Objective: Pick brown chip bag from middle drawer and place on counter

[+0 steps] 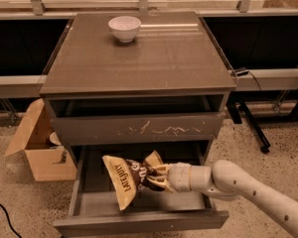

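The gripper (158,177), low over the open drawer (139,223), is clamped on the bag (125,176) by its right end (the rest hangs tilted, apparently off the floor), a hold suited to lifting it to the counter (139,63).

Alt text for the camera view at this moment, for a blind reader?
The gripper, reaching in from the right, is shut on the brown chip bag over the open middle drawer. On the counter above, a white bowl stands near the back edge; a cardboard box sits on the floor at the picture's left.
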Controlling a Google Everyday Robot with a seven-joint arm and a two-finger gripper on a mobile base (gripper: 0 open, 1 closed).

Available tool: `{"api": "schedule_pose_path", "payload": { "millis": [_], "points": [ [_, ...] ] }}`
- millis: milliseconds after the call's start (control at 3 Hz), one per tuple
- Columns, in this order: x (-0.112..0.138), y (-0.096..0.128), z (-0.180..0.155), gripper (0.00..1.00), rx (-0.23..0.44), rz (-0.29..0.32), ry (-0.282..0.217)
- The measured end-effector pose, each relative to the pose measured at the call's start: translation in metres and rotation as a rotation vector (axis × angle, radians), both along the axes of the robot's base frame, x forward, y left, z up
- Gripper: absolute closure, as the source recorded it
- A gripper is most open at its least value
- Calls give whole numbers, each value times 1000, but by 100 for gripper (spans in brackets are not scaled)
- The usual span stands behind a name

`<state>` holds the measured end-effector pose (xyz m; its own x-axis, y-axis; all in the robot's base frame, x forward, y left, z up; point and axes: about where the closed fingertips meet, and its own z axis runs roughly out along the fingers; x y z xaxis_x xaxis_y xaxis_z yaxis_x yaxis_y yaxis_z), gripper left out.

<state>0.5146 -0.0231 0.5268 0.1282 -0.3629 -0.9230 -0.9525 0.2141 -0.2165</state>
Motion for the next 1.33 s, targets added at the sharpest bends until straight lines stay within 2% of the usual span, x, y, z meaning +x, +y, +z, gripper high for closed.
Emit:
{"api": "schedule_pose_path", "payload": {
  "millis": [333, 667, 1000, 1333],
  "points": [
    [0, 0, 0, 100, 0, 0, 0],
    [1, -8, 29, 100, 1, 54, -38],
    [3, -23, 101, 100, -28, 133, -112],
    [14, -37, 191, 100, -115, 178, -209]
  ]
}}
